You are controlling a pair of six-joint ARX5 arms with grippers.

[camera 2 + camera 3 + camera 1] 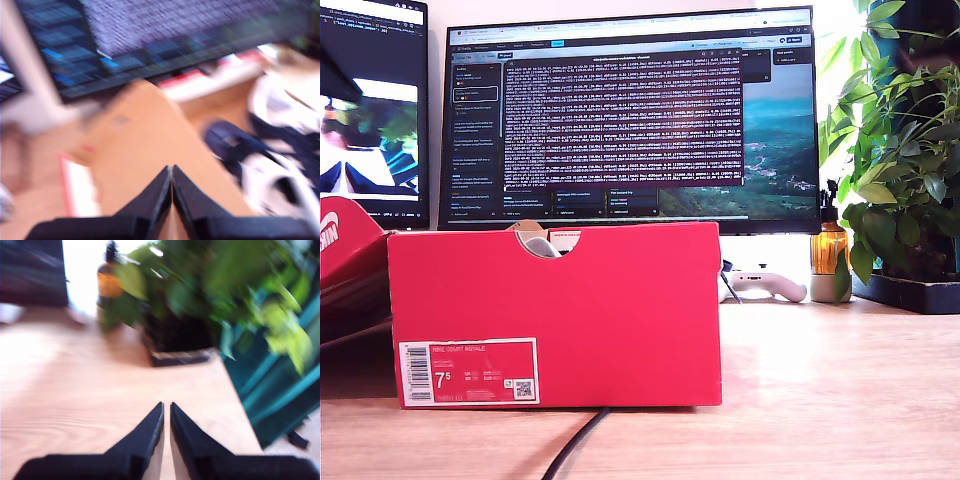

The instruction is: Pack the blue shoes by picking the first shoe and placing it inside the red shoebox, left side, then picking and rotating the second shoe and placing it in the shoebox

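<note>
The red shoebox (pixel 555 315) stands on the wooden desk toward the exterior view's left, showing a half-round notch in its top edge and a white "7.5" label. No arm shows in the exterior view. The first wrist view is blurred. In it my first gripper (pixel 171 175) is shut with nothing between its fingers, above a brown cardboard surface (pixel 145 145). Beside that surface lie the blue shoes (pixel 230 145), navy with white parts. My second gripper (pixel 166 410) is shut and empty above the bare wooden desk (pixel 75 390), away from the box.
A red lid (pixel 345 255) with white lettering leans at the exterior view's left. A large monitor (pixel 630 115) stands behind the box. A white controller (pixel 765 285), an amber bottle (pixel 828 250) and a potted plant (pixel 905 150) are at the exterior view's right. A black cable (pixel 575 445) runs forward.
</note>
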